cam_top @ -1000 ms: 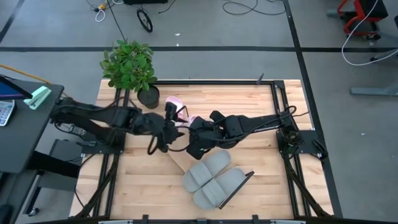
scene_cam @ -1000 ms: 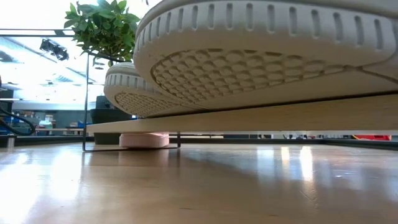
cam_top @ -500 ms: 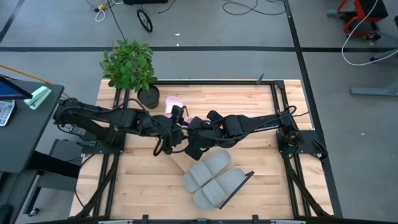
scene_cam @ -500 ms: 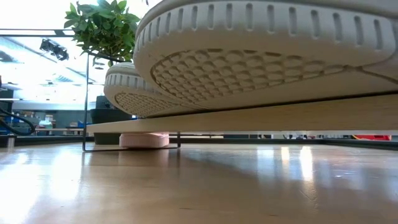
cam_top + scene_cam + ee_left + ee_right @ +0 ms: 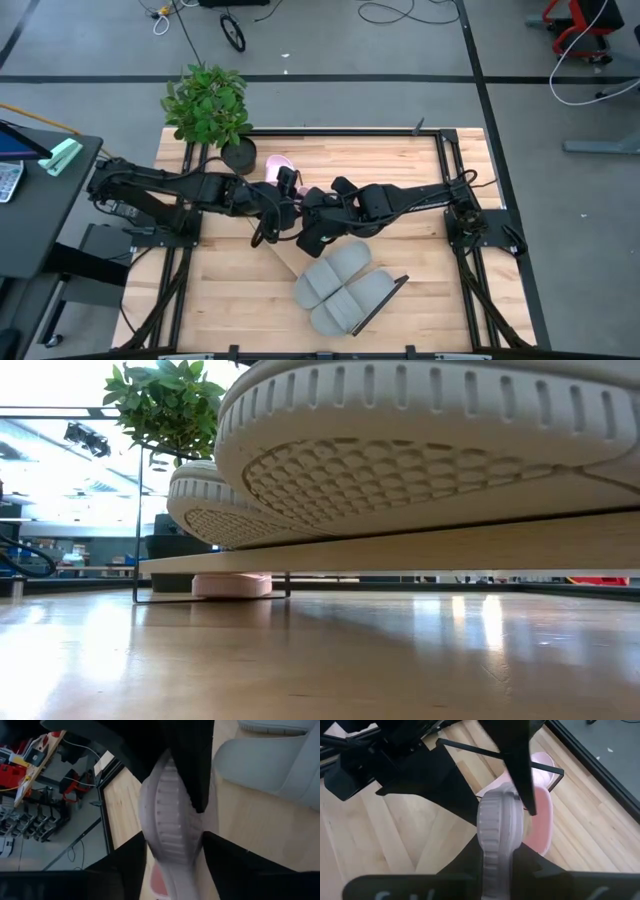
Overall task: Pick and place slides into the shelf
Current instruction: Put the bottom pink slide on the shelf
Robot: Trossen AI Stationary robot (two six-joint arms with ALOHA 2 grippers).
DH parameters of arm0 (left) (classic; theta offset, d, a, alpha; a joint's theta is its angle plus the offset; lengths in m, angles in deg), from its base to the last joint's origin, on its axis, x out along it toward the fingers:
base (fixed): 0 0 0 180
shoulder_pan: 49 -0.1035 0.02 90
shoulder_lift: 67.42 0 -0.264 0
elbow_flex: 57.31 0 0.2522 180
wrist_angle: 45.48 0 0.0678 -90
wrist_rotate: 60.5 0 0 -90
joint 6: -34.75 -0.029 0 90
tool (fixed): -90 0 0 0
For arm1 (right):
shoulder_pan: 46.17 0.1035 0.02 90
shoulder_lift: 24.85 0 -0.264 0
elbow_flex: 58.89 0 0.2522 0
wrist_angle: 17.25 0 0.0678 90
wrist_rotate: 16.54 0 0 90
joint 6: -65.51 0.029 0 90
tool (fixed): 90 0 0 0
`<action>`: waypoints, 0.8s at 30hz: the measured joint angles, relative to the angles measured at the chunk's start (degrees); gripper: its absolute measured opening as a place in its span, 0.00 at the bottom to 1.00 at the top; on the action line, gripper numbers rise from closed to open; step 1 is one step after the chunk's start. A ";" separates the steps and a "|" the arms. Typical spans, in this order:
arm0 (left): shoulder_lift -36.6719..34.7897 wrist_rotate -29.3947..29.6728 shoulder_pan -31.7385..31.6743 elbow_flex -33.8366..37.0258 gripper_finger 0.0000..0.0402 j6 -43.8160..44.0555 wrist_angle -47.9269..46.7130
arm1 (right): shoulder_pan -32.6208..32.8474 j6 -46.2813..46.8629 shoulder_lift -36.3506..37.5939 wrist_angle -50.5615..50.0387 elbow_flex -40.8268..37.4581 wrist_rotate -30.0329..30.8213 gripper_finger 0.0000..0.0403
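Two grey slides (image 5: 343,288) lie side by side on the shelf (image 5: 284,257); the low view shows their soles (image 5: 400,470) resting on the board (image 5: 450,545). One pink slide (image 5: 278,164) lies on the table by the plant pot and shows in the low view as pink slide (image 5: 231,585). The other pink slide (image 5: 172,820) is off the table at mid-table, between both grippers. My left gripper (image 5: 284,203) and my right gripper (image 5: 312,212) meet there, my right shut on it, my left still open around it. In the high view the arms hide most of this slide. My left gripper has the held pink slide between its two open fingers (image 5: 125,867), across the ribbed sole edge (image 5: 167,847). It comes slanting down from the table's left. The slide stands on edge, lifted clear. My right gripper pinches the same slide between its two fingers (image 5: 462,865), on the ribbed rim (image 5: 496,837). It comes from the table's right. The slide stands on edge, and its pink footbed (image 5: 541,817) faces sideways.
A potted plant (image 5: 207,105) stands at the far left corner of the table. The shelf's dark wire frame (image 5: 485,751) stands just beyond the held slide, and another frame (image 5: 385,300) is at the shelf's near end. Bare tabletop (image 5: 220,290) lies near left.
My left gripper has closed a little around the pink slide that my right gripper holds at mid-table. My right gripper and the slide have stayed nearly where they were.
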 joint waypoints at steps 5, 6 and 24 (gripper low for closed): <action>0.00 0.01 0.00 0.00 0.33 0.00 -0.01 | -0.10 -0.26 0.00 -0.14 0.00 -0.04 0.14; 0.00 0.00 0.00 0.00 0.30 0.02 0.05 | -0.11 -0.31 0.00 -0.17 0.00 -0.07 0.14; -0.12 -0.65 -0.04 -0.02 0.20 0.97 -1.70 | -0.21 -3.48 3.50 -1.35 -0.11 -6.28 0.56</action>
